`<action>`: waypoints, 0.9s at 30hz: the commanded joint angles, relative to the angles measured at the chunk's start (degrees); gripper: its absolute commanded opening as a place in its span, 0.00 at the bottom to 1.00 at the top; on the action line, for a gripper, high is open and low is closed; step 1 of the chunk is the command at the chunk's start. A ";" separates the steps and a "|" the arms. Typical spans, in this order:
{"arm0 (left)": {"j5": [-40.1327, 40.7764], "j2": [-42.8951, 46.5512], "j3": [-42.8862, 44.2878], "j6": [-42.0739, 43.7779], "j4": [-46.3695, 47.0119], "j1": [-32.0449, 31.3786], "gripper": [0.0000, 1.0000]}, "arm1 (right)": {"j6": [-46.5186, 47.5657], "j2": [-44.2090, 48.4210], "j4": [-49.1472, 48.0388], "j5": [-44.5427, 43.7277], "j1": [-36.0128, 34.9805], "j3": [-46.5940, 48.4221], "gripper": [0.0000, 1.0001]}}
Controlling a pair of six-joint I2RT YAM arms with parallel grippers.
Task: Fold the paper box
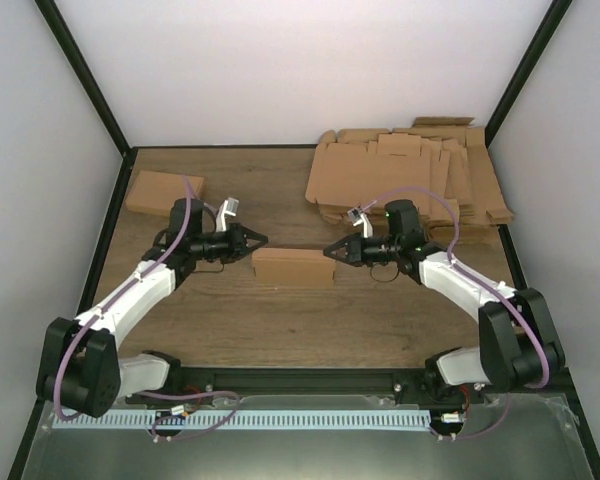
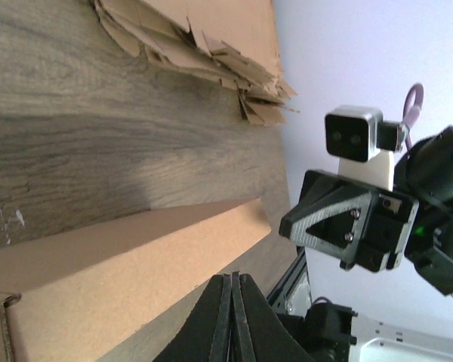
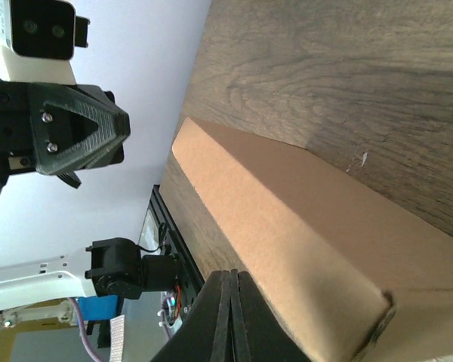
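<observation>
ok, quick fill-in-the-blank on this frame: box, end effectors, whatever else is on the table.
1. The left end effector and right end effector are both ____.
2. The box lies ____ the two of them.
3. The sheet pile sits at the table's far ____ corner.

Missing words: shut; between; right.

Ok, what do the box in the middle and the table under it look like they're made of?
The paper box looks like thin brown cardboard, matte and unprinted. The wrist views show a finely grainy face and sharp creased edges. The table looks like wood or a wood-look laminate, with dark streaky grain and a low sheen. The pictures cannot settle which.
</observation>
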State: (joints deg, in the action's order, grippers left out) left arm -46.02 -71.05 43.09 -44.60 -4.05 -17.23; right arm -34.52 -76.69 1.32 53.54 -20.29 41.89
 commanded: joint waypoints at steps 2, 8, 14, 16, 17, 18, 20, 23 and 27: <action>-4.35 -2.07 -2.54 2.46 3.71 0.36 0.04 | -1.20 -3.89 -1.44 4.74 0.51 4.33 0.01; -3.90 -1.81 -5.50 0.03 7.88 0.40 0.04 | -1.13 -5.98 -2.46 5.53 -0.42 6.16 0.01; -4.65 -0.62 -4.07 -0.70 7.07 0.46 0.04 | 0.69 -10.75 -2.35 2.02 -0.37 2.98 0.01; -3.97 0.15 -2.28 0.34 4.94 0.45 0.04 | 1.36 -12.27 -2.39 1.56 -0.39 2.38 0.01; -3.73 0.09 -1.86 0.99 4.19 0.45 0.04 | 1.38 -12.80 -2.70 1.84 -0.36 2.21 0.01; -3.63 -0.31 -1.91 1.44 3.85 0.45 0.04 | 1.30 -13.02 -2.94 2.01 -0.36 2.09 0.01; -3.80 -2.18 -3.33 1.57 4.80 0.45 0.04 | 1.55 -12.26 -2.48 1.26 -0.36 2.75 0.01; -5.20 -5.45 -7.42 0.20 10.91 0.45 0.04 | 3.29 -10.09 0.85 -1.44 -0.36 5.72 0.01; -5.50 -8.88 -8.99 1.14 12.96 0.45 0.04 | 3.49 -8.58 3.55 -0.36 -0.92 9.43 0.01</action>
State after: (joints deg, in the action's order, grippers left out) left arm -50.68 -77.21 35.77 -44.77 5.54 -17.10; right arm -32.82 -86.87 -0.21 55.24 -20.75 46.94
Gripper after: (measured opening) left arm 0.039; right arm 0.014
